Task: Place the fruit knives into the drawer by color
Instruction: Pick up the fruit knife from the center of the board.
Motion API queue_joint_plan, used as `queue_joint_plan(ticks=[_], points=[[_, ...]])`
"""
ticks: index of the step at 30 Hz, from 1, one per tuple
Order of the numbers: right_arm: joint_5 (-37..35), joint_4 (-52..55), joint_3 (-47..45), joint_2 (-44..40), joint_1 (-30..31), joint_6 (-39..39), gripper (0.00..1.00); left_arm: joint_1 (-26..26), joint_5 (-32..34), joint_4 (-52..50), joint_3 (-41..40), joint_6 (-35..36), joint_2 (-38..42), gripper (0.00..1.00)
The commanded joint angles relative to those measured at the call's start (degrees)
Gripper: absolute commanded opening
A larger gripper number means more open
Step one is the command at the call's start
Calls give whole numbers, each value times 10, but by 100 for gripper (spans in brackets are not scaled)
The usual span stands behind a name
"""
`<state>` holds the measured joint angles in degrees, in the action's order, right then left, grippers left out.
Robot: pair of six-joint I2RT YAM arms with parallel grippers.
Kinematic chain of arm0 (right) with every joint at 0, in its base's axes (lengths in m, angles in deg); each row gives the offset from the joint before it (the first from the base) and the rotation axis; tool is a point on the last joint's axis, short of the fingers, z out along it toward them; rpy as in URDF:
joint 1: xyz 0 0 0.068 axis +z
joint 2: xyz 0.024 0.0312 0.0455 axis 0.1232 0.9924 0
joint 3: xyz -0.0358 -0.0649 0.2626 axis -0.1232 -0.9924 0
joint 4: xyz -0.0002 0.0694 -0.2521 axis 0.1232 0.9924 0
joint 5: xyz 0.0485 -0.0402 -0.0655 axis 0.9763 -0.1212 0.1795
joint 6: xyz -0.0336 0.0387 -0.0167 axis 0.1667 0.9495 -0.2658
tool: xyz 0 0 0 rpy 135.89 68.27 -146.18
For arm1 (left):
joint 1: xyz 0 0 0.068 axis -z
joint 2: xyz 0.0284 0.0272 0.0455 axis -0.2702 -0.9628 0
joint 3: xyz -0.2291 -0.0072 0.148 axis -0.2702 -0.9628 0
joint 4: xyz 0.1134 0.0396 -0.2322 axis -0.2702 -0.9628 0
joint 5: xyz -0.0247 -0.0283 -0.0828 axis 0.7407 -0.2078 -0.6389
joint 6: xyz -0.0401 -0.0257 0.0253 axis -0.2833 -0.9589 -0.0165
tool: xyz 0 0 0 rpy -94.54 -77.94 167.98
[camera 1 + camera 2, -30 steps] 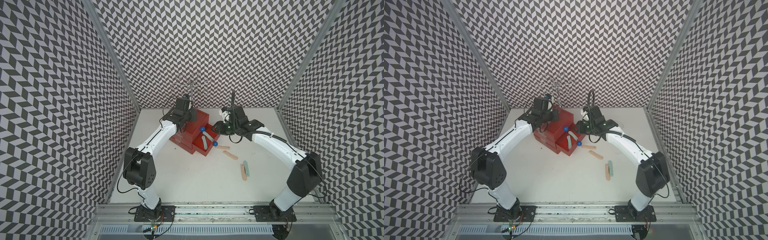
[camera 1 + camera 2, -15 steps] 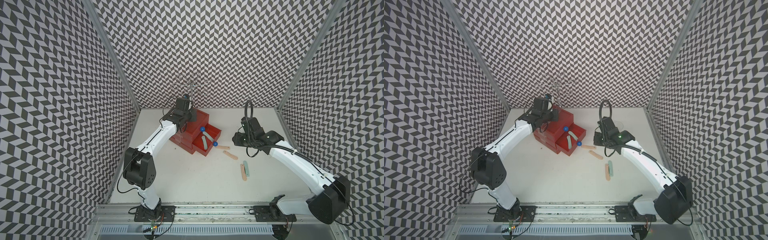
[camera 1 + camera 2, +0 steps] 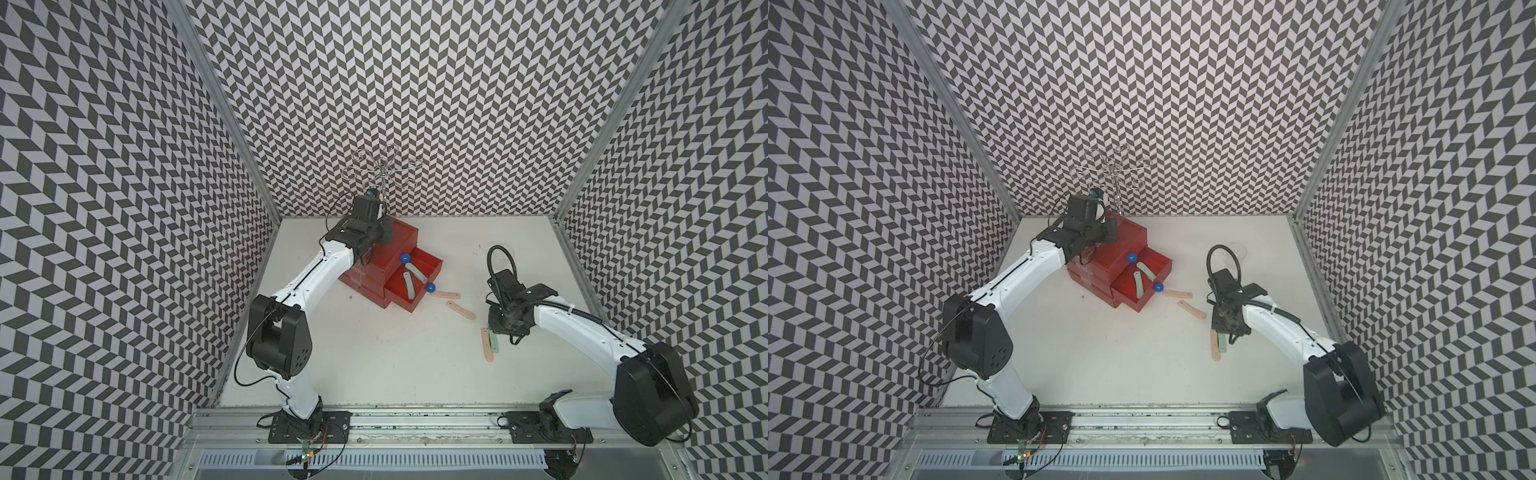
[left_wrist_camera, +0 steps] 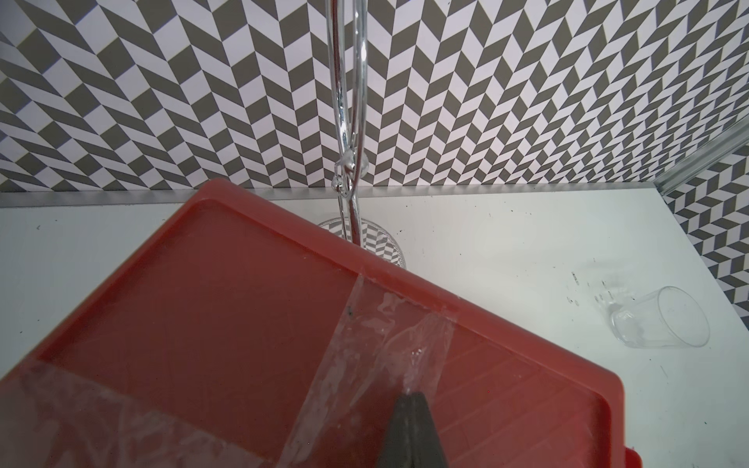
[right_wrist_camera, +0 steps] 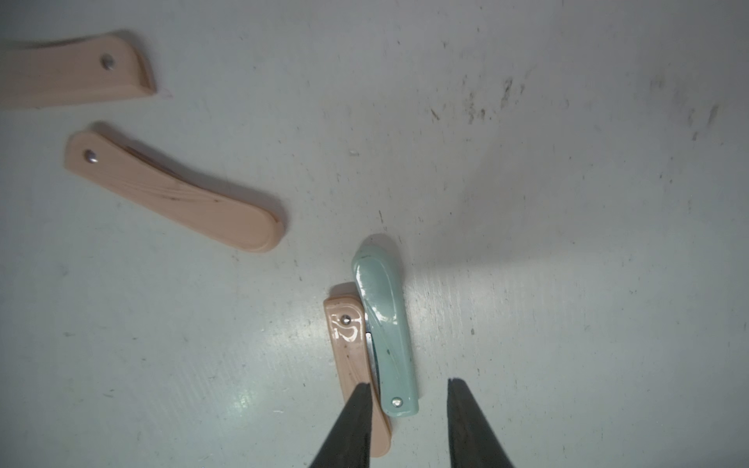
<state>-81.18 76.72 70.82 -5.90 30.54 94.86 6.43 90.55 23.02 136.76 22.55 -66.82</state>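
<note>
While the left hand (image 4: pixel 409 399) lay shut, its tip on the taped top of the red drawer cabinet (image 3: pixel 397 241), the right hand (image 5: pixel 409 383) hung with its jaws apart over a pale teal knife (image 5: pixel 385 324) that lay on the bench (image 3: pixel 374 365), touching a peach knife (image 5: pixel 347 352). Two more peach knives (image 3: pixel 446 295) lay near the cabinet; two grey-green knives (image 3: pixel 409 286) rested in its pulled-out drawer. A clear cup (image 4: pixel 664 320) lay on its side.

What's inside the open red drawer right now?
A greenish knife and a greyer knife lie in the open drawer. Its back end sits under the cabinet, so anything there is hidden.
</note>
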Motion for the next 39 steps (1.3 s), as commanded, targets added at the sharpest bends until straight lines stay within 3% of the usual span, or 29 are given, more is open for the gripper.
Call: queue_joint_plan(ticks=[1, 15, 39], points=[[4, -22, -19, 11, -3, 5, 32, 3, 1, -150, -40, 0, -52, 0], [38, -51, -29, 51, -3, -11, 31, 2, 2, -150, -40, 0, -52, 0], [32, -50, -23, 117, -3, -13, 31, 3, -3, -150, -40, 0, -52, 0]])
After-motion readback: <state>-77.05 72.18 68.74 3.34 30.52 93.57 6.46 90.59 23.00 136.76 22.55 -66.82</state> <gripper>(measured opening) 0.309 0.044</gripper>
